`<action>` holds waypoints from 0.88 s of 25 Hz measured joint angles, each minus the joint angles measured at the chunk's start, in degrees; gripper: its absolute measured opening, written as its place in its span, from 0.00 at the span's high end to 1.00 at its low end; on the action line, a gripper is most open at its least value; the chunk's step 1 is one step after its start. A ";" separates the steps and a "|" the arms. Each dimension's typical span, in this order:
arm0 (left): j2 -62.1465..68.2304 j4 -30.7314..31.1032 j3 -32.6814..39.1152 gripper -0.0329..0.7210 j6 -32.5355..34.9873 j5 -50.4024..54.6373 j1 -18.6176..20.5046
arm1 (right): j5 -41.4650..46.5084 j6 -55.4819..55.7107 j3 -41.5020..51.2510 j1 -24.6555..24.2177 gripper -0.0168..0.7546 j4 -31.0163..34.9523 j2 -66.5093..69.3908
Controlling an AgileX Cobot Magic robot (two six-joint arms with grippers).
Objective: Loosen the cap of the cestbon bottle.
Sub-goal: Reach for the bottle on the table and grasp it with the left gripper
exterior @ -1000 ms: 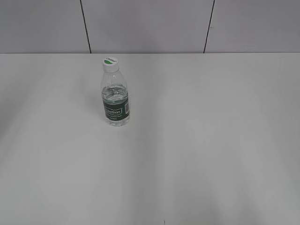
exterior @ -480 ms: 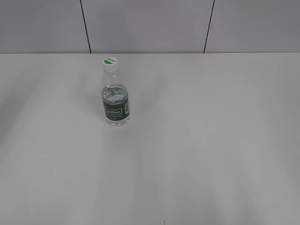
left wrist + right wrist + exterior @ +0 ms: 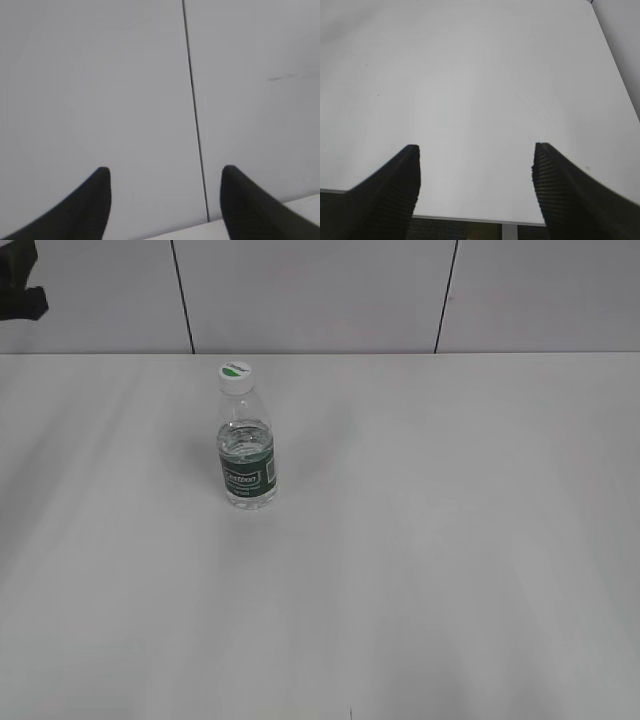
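Observation:
The cestbon bottle (image 3: 247, 455) stands upright on the white table, left of the middle in the exterior view. Its white cap (image 3: 235, 376) with a green mark sits on top. A dark piece of my left arm (image 3: 18, 285) shows at the top left corner, far from the bottle. My left gripper (image 3: 165, 172) is open and empty, facing the grey wall. My right gripper (image 3: 476, 152) is open and empty over bare table near its edge. Neither wrist view shows the bottle.
The white table (image 3: 430, 540) runs back to a grey panelled wall (image 3: 320, 290) with dark seams. The right wrist view shows the table's edge (image 3: 470, 219) with dark floor beyond.
A dark part of my left arm has come into the exterior view at the top left corner. The bottle has not moved.

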 joint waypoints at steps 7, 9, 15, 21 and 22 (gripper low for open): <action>8.56 3.58 0.51 0.39 -1.33 -9.86 0.00 | 0.00 0.00 0.00 0.00 0.29 0.00 0.00; 11.35 4.48 0.51 0.39 -1.46 -13.37 0.07 | 0.00 0.00 0.00 0.00 0.29 0.00 0.00; 21.22 8.75 0.51 0.39 -1.73 -17.62 2.24 | 0.00 0.00 0.00 0.00 0.29 0.00 0.00; 25.56 20.72 0.51 0.39 -2.05 -17.62 3.67 | 0.00 0.00 0.00 0.00 0.29 0.00 0.00; 25.67 22.29 0.51 0.40 -2.11 -17.62 3.77 | 0.00 0.00 0.00 0.00 0.29 0.00 0.00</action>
